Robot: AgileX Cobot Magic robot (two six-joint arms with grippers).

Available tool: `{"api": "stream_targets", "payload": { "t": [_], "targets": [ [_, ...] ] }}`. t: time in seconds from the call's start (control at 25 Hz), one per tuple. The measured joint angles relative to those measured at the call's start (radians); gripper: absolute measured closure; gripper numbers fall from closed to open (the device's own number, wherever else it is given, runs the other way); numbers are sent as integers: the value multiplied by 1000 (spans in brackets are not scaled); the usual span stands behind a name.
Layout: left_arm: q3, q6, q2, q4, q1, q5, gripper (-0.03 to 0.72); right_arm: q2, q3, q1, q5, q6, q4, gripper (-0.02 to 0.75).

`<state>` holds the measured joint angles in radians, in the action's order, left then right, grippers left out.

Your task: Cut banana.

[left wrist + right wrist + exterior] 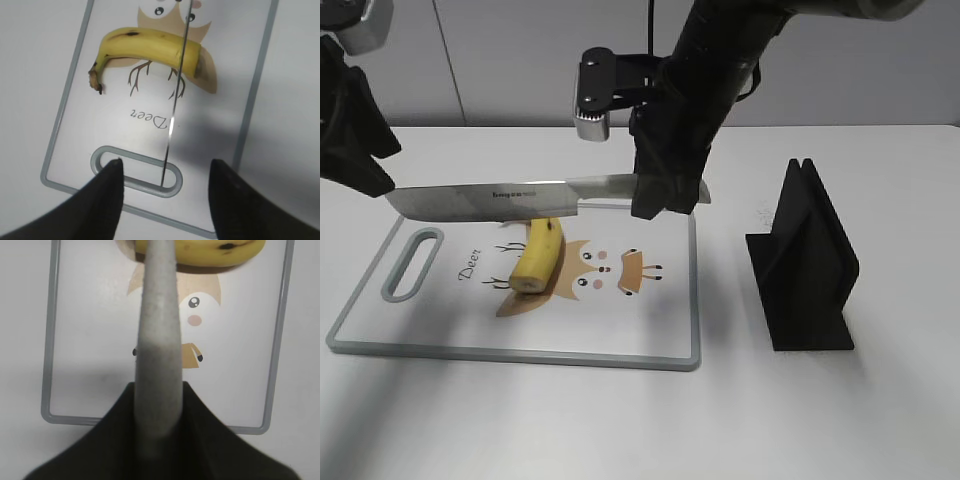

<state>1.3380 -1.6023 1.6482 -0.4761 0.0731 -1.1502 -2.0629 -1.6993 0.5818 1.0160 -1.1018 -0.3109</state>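
The banana (536, 257) lies on a white cutting board (440, 340) with a grey rim, which rests on the white surface (620, 430) toward its left edge. The fruit sits on the board's brown deer print (605, 272), its blunt cut end pointing toward the near edge of the surface and its dark stem tip toward the far edge. In the left wrist view the stem tip curls off to one side, while the cut end lies over the print.

The right end effector (660, 195) is clamped on the handle of a large knife (510, 200). The blade is held level and on edge, reaching leftward above the board and crossing over the far part of the banana; the exterior view shows a gap between blade and fruit. The right wrist view looks straight along the knife's grey spine (157, 340), which runs out between the dark fingers toward the banana.

The left end effector (165, 185) hangs with its two fingers spread apart and the tip of the knife blade between them, above the board's handle slot (134, 172), near the left edge of the surface.

A black knife stand (805, 265) sits upright on the surface, just beside the board toward the right edge.
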Motion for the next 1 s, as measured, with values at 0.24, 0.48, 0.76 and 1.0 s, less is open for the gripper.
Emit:
{"api": "stream_targets", "payload": {
  "t": [0.24, 0.48, 0.76, 1.0],
  "targets": [
    [-51, -28, 26, -47, 4, 110, 170, 0, 0, 0, -11, -1, -5, 568],
    [-53, -57, 72, -62, 4, 104, 200, 0, 0, 0, -26, -1, -14, 568],
    [-53, -60, 107, -62, 4, 102, 252, -3, 0, 0, -26, -1, -15, 568],
    [-53, -60, 108, -64, 4, 105, 364, -7, 0, 0, -26, -1, -15, 568]
  ]
}}
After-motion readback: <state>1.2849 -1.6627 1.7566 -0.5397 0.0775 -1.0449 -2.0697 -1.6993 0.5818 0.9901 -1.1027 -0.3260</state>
